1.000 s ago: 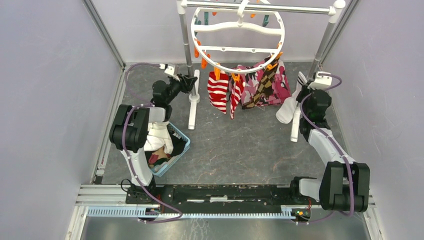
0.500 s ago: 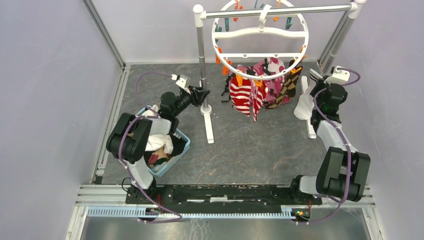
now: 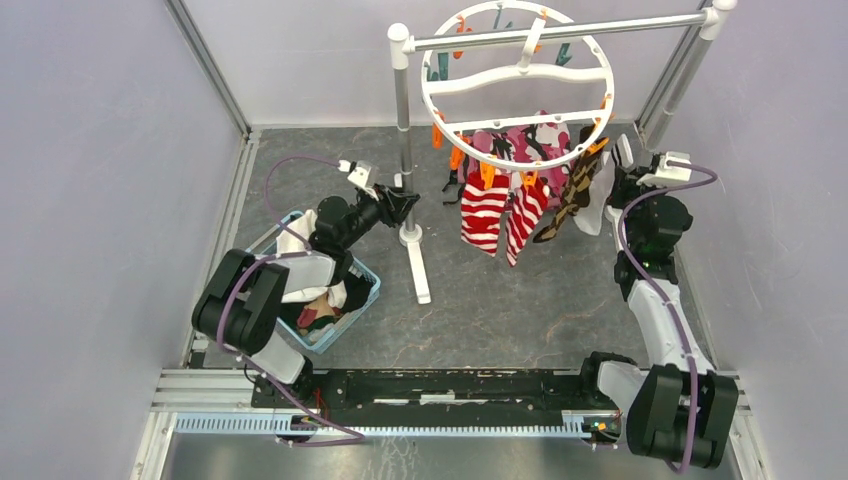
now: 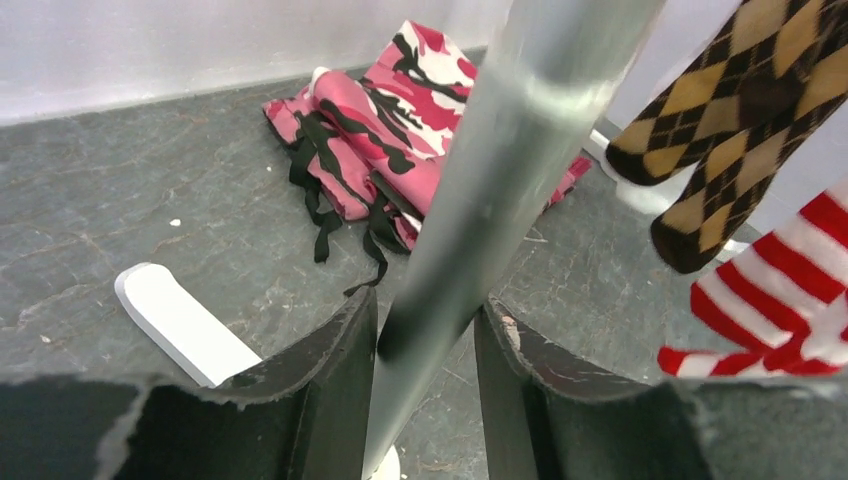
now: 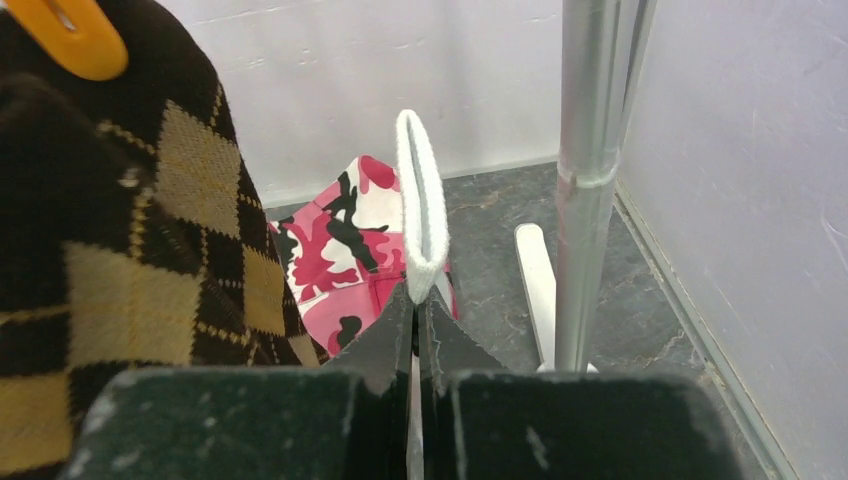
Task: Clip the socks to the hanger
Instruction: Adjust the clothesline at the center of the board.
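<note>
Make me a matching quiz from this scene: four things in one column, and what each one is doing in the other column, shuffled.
Column one:
1. left gripper
2. right gripper
3. argyle sock
4. camouflage cloth

Column two:
A. hanging from an orange clothespin on the hanger
B. lying crumpled on the grey table
C. shut on the edge of a white sock
D. open around the metal pole

Pairs: 1-D, 2-C, 3-A, 4-B
</note>
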Controlling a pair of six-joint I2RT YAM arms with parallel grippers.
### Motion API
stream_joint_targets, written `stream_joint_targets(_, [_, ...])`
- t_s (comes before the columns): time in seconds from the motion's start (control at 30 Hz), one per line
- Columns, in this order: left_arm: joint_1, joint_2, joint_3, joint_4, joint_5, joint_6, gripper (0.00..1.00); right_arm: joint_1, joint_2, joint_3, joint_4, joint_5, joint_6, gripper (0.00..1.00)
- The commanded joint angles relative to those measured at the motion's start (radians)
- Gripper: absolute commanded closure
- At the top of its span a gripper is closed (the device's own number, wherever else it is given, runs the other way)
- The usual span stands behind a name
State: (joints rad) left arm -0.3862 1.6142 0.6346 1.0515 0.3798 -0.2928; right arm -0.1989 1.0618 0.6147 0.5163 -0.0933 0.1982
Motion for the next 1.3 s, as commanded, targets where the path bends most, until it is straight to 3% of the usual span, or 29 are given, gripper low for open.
stream_joint_targets(0.0, [-0.003,-0.128,-0.01,0.015,-0.059,-0.071,0.49,0.017,-0.09,-0.036,-0.053,0.031,0.017,1.0])
stream_joint_targets(0.4, [-0.001,-0.415,-0.115,-0.174,-0.082,-0.064,0.19,0.047,-0.235,-0.064,-0.254,0.086,0.0,1.0])
stream_joint_targets(0.63, [-0.001,-0.66,-0.236,-0.303,-0.081,-0.117,0.11,0.024,-0.223,-0.093,-0.216,0.309,0.04,1.0])
stream_joint_targets(0.97, [-0.002,-0.784,-0.302,-0.355,-0.079,-0.188,0.03,-0.074,0.014,0.04,-0.134,0.293,0.102,1.0])
stream_joint_targets(1.27, [-0.002,-0.815,-0.311,-0.362,-0.089,-0.17,0.03,-0.075,0.334,0.343,-0.128,0.181,0.152,1.0])
